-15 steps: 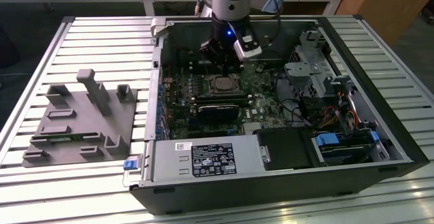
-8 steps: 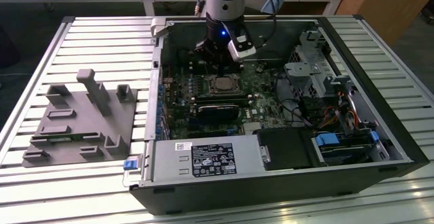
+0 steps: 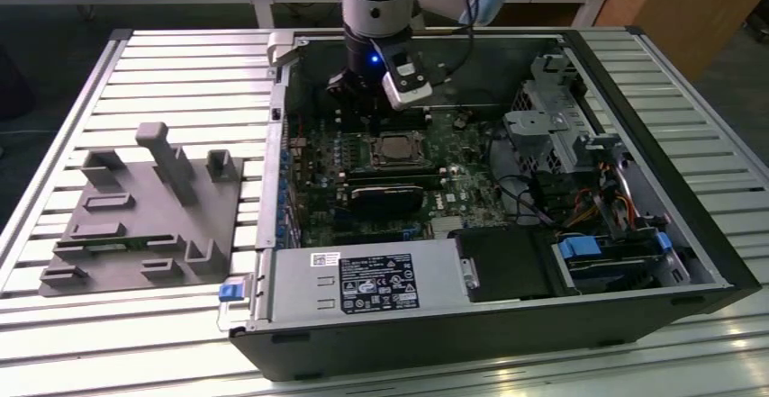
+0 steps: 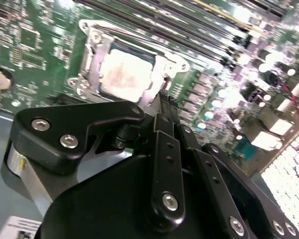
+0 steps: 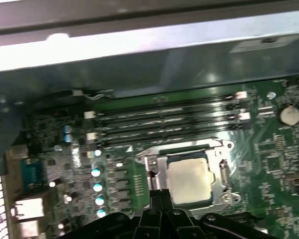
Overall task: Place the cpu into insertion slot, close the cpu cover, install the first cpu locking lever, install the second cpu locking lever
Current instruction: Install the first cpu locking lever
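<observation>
Slatted table (image 3: pixel 180 64): computer case (image 3: pixel 481 334), grey fixture (image 3: pixel 132 226)

The small square cpu (image 4: pixel 123 74) is showing a dull, matt silver-grey metal face; the thin silvery metal cpu cover (image 4: pixel 92 50) is gleaming; the green circuit board (image 4: pixel 30 45) is glinting glossily.

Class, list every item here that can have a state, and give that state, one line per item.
cpu: seated in the insertion slot, metal face up.
cpu cover: down, framing the cpu.
computer case: on its side, open.
gripper: inside the case, beside the cpu cover.
</observation>
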